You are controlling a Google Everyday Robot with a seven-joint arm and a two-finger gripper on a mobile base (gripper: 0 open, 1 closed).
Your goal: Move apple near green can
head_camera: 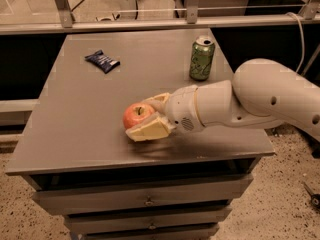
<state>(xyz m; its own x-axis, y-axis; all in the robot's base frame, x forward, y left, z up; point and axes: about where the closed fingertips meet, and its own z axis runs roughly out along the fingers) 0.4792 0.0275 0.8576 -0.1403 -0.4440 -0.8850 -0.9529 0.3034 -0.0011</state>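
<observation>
The red-orange apple (136, 115) with a yellowish top is held between the two cream fingers of my gripper (148, 116), near the middle front of the grey table (70, 109). The gripper is shut on the apple, one finger behind it and one (149, 130) in front and below. The white arm reaches in from the right. The light green can (201, 58) stands upright at the back right of the table, well beyond and to the right of the apple.
A small dark blue snack packet (102, 60) lies at the back left of the table. Drawers sit under the tabletop (145, 200). A dark shelf and metal frame run behind the table.
</observation>
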